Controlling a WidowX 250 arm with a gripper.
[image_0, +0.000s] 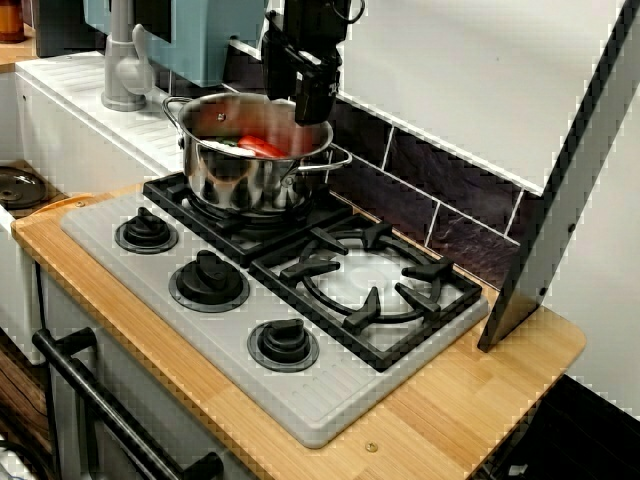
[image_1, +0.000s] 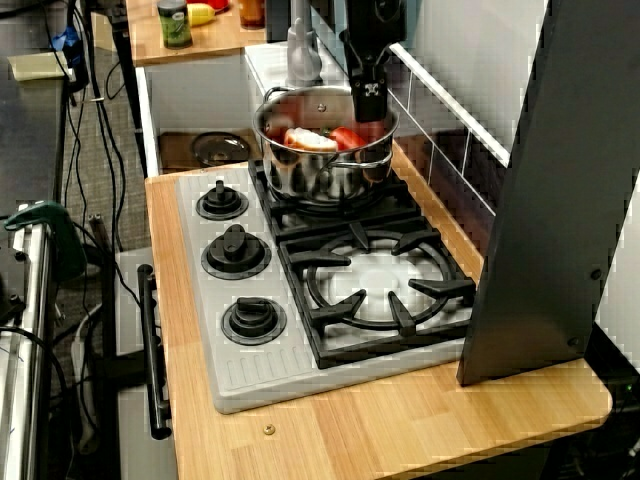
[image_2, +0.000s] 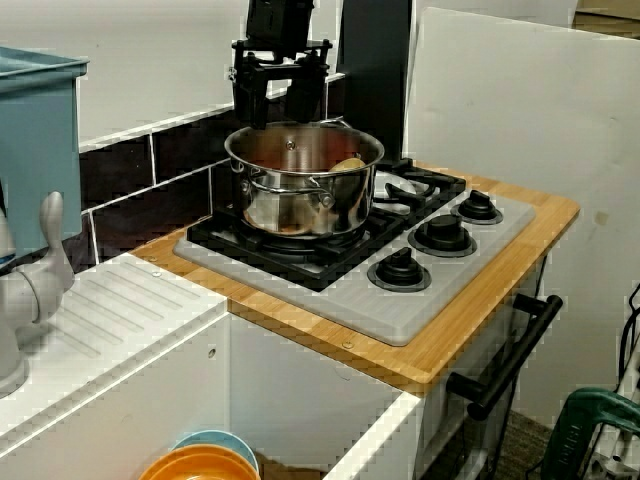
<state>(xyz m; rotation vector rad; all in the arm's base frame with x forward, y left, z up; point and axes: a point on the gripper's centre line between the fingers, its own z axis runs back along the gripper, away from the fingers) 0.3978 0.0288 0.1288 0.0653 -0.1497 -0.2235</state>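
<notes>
Starting at the left of the view from the stove's front corner, a grey faucet rises from the white sink unit. Next to it, a row of three black knobs runs along the near edge of the grey hob.

Behind the knobs, a steel pot stands upright on the far-left burner, both handles showing. Inside it lie a red piece and a pale piece, close together toward the middle.

The black gripper hangs over the pot's rim on the side nearest the dark tiled wall. In the view from the sink side its two fingers stand well apart and hold nothing, with the tips low by the back rim. Whether they touch the metal is hard to make out from here.

Further right, the second burner's black grate is bare. Beyond it, a slanted dark metal panel rests its foot on the wooden counter.
</notes>
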